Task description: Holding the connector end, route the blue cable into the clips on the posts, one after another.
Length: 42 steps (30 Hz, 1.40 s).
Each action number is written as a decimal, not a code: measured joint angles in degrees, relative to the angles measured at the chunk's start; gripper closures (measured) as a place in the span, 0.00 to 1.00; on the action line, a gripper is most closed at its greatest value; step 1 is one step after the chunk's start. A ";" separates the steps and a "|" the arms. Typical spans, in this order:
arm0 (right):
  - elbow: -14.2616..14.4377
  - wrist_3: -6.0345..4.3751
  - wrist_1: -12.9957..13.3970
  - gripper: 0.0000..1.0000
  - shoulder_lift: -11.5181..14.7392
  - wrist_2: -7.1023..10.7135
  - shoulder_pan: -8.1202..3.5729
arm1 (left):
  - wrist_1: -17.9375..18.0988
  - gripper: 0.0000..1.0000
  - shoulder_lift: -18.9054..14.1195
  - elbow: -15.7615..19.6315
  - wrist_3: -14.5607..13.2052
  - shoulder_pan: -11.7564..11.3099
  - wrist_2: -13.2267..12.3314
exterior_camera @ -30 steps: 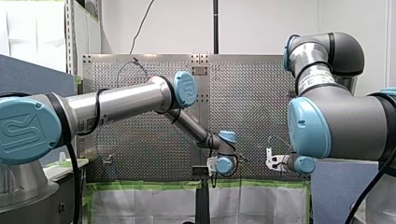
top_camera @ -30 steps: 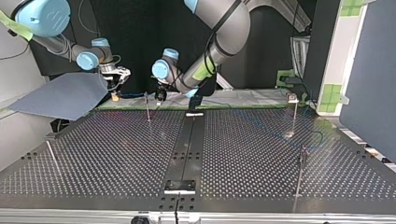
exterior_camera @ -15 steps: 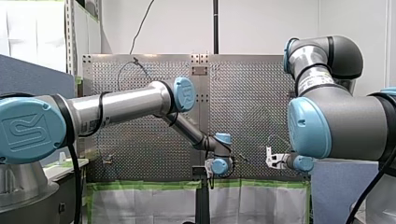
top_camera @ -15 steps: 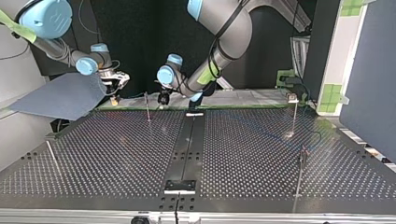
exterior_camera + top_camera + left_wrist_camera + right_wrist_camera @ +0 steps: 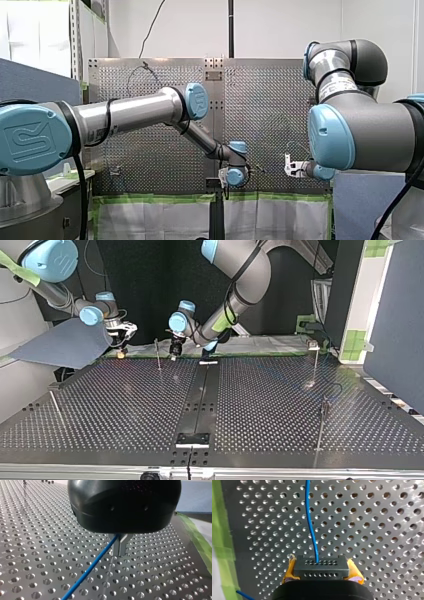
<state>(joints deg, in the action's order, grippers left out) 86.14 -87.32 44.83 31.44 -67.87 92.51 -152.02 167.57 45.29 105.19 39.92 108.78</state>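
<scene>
In the right wrist view my right gripper (image 5: 321, 576) has its yellow pads (image 5: 289, 571) shut on the black connector (image 5: 321, 567). The blue cable (image 5: 311, 527) runs from the connector straight ahead over the perforated table. In the left wrist view my left gripper (image 5: 120, 546) has its metal fingers shut on the blue cable (image 5: 92, 566), low over the table. The top view shows my left gripper (image 5: 173, 349) beside a thin post (image 5: 158, 354), with my right gripper (image 5: 120, 346) further to the view's left, at the table's far edge.
Other thin posts stand at the top view's right (image 5: 316, 362), near right (image 5: 322, 426) and near left (image 5: 55, 407). A black rail (image 5: 200, 395) runs down the table's middle. A grey sheet (image 5: 65, 342) hangs beside my right gripper. Green tape (image 5: 222, 540) lines the far edge.
My left gripper has swung slightly toward the top view's right and come down closer to the table by the post. My right gripper has risen slightly with the connector.
</scene>
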 joint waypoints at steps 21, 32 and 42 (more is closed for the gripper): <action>-5.63 -1.03 -2.23 1.00 -2.09 0.88 -0.55 | 0.13 0.96 0.02 -1.70 -0.48 -0.93 0.70; -6.28 -0.50 -3.22 1.00 -2.43 0.98 -0.71 | -0.82 0.50 -0.02 -1.71 -1.19 -1.21 0.68; -6.31 -0.58 -3.32 1.00 -2.51 1.06 -0.83 | -5.54 0.00 -0.04 -1.71 -4.78 -0.32 1.68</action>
<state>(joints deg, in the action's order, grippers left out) 79.84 -87.91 41.51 28.93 -66.81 91.67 -157.56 167.53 43.57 100.41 39.59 110.46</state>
